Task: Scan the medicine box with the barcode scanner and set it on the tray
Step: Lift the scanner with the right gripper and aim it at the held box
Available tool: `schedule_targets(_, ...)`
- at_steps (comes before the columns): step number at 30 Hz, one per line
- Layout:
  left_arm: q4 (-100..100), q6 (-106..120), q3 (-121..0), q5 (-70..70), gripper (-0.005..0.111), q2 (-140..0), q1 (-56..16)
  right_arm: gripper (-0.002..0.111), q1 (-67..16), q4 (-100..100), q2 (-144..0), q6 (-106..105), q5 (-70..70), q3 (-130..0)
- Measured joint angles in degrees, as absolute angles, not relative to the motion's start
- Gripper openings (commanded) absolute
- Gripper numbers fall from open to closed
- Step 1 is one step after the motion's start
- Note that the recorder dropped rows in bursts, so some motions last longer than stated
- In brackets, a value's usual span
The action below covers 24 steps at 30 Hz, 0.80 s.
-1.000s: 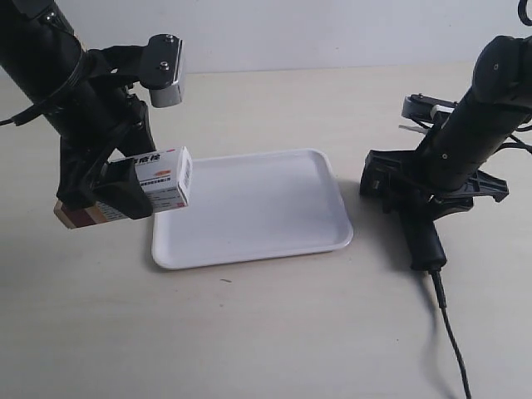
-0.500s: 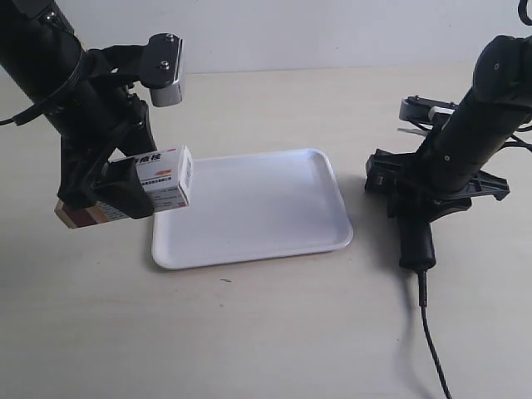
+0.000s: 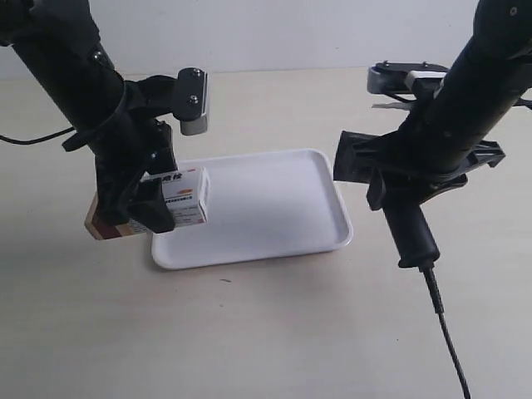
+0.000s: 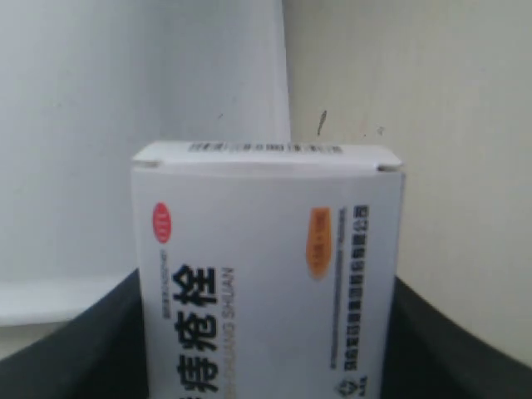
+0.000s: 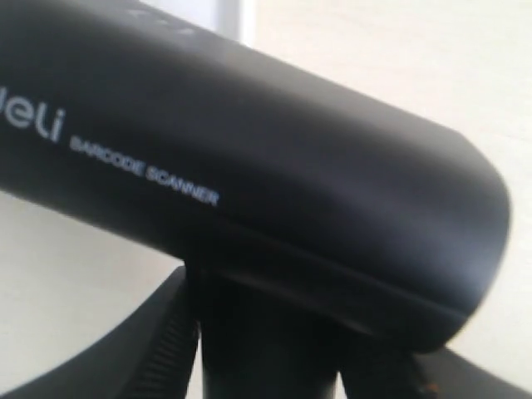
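Observation:
The white medicine box (image 3: 179,199) with its dark red end (image 3: 104,226) hangs above the tray's near left corner, my left gripper (image 3: 145,208) shut on it. Up close in the left wrist view the medicine box (image 4: 266,274) fills the gap between the dark fingers (image 4: 432,341), barcode edge facing away. The white tray (image 3: 266,208) lies flat in the middle. My right gripper (image 3: 407,187) is shut on the black barcode scanner (image 3: 403,216), lifted off the table right of the tray, head (image 3: 353,158) toward the box, cable (image 3: 449,332) trailing down. The scanner head (image 5: 249,158) fills the right wrist view.
The beige tabletop (image 3: 274,332) spreads around the tray. A white wall (image 3: 291,33) runs along the far edge. The scanner cable drapes across the table at the near right.
The right arm has lifted the scanner off the table and carried it toward the tray. The left arm has moved the box right, closer to the tray's corner.

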<state>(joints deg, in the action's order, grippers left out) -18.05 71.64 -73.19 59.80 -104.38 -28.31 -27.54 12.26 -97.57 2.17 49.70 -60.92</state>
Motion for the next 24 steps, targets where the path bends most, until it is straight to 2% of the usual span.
schedule_targets(3,-18.05,71.95,-73.19,58.22,0.000,-104.88,-28.99,0.000,-30.78,12.29,-97.57,1.57,49.82,-60.92)
schedule_targets(13,-18.05,71.95,-73.19,55.24,0.000,-104.88,-28.99,0.000,-34.31,14.41,-97.57,-1.35,50.49,-60.92)
schedule_targets(24,-18.05,71.95,-73.19,53.45,0.000,-104.88,-28.99,0.000,-35.24,20.72,-97.57,-7.93,49.80,-60.92)
